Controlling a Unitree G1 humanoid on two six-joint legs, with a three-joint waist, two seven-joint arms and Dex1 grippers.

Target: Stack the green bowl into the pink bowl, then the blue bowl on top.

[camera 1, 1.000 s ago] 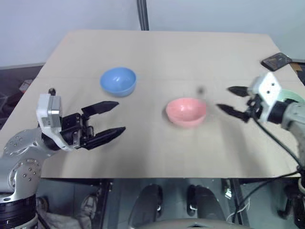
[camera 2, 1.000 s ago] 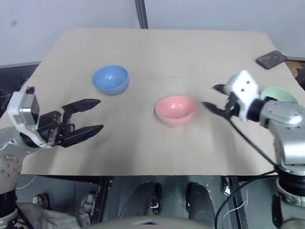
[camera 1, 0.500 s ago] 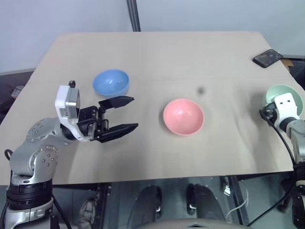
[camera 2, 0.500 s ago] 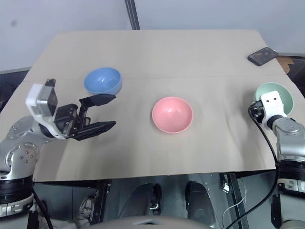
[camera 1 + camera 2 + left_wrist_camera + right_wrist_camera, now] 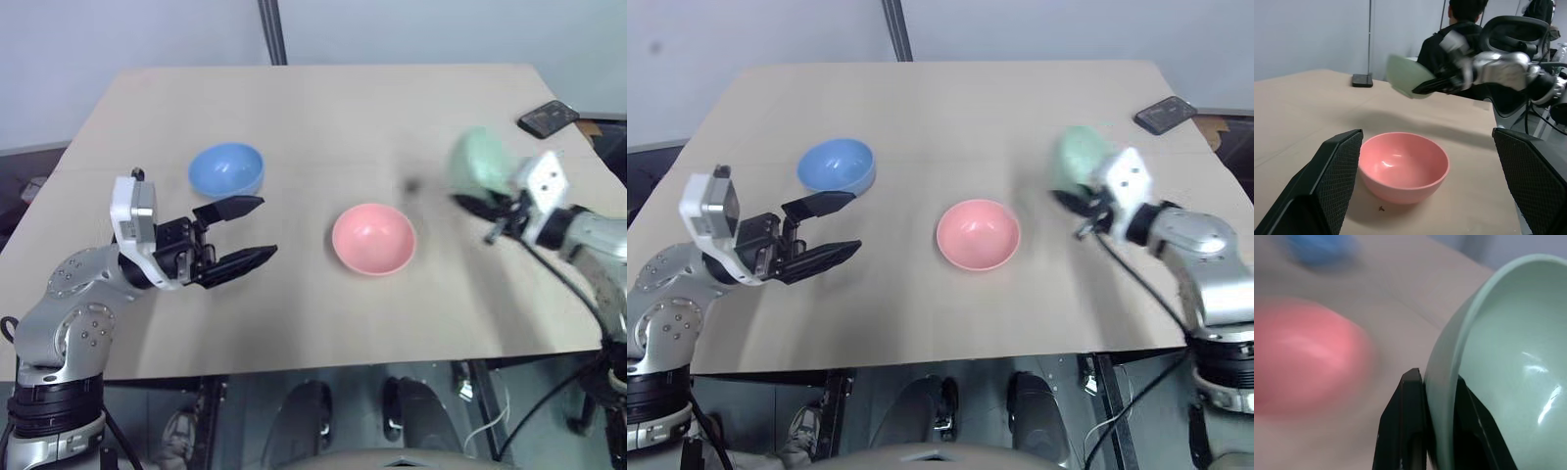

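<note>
Your right gripper [image 5: 1432, 431] is clamped on the rim of the green bowl [image 5: 480, 162], one finger inside the wall, one outside. The bowl is in the air, tipped on edge, off to the right of the pink bowl [image 5: 373, 239] and not yet over it.

Risks as I read them:
- It's a thin rim pinch on smooth plastic. A fast swing or a jolt could let the bowl pivot or slip out before you're above the pink one.
- It's tilted. Release it like that and it may land on edge, roll, or sit crooked on the pink rim instead of nesting. Level it first.
- Come in low and you may clip the pink rim and shove that bowl across the table [image 5: 323, 117].
- Your left gripper [image 5: 247, 233] hangs jaws wide, empty, between the blue bowl [image 5: 226, 168] and the pink bowl. Watch it doesn't nudge the blue one.

Count: three bowls, one each of green, pink and blue. One dark phone [image 5: 550, 117] at the table's far right corner. Two grippers.
</note>
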